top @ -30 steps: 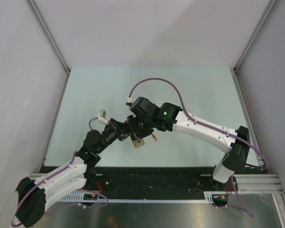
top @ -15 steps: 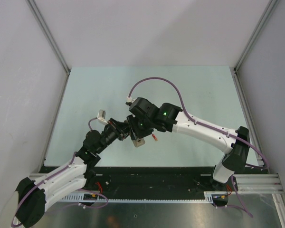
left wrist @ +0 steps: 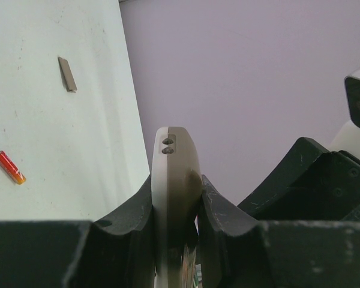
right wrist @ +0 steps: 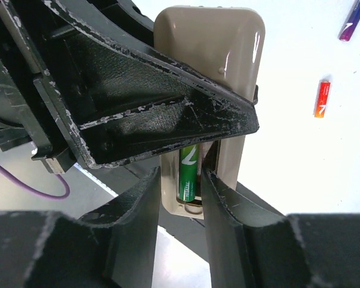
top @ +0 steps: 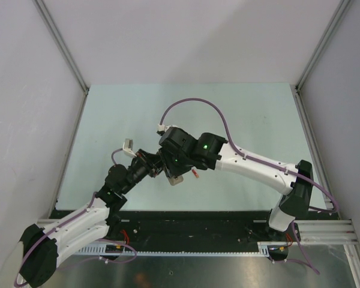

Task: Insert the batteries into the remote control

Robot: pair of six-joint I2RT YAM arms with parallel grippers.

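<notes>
My left gripper (left wrist: 183, 186) is shut on the remote control (left wrist: 174, 162), which it holds off the table, edge-on in the left wrist view. In the right wrist view the remote's pale back (right wrist: 228, 54) faces the camera with its compartment uncovered, and a green battery (right wrist: 188, 171) lies in the slot. My right gripper (right wrist: 181, 174) stands narrowly open, one finger on each side of that battery with a small gap on both sides. A red battery (right wrist: 322, 98) and a dark blue battery (right wrist: 354, 19) lie on the table. From above, both grippers meet at the remote (top: 176, 179).
A small flat grey cover piece (left wrist: 66, 74) lies on the pale green table (top: 246, 114), beyond the red battery (left wrist: 9, 167). The red battery (top: 195, 174) lies just right of the remote. White walls enclose the table on three sides.
My right wrist has shifted slightly left over the remote. The left arm and the remote have stayed still, and both grippers keep the same opening.
</notes>
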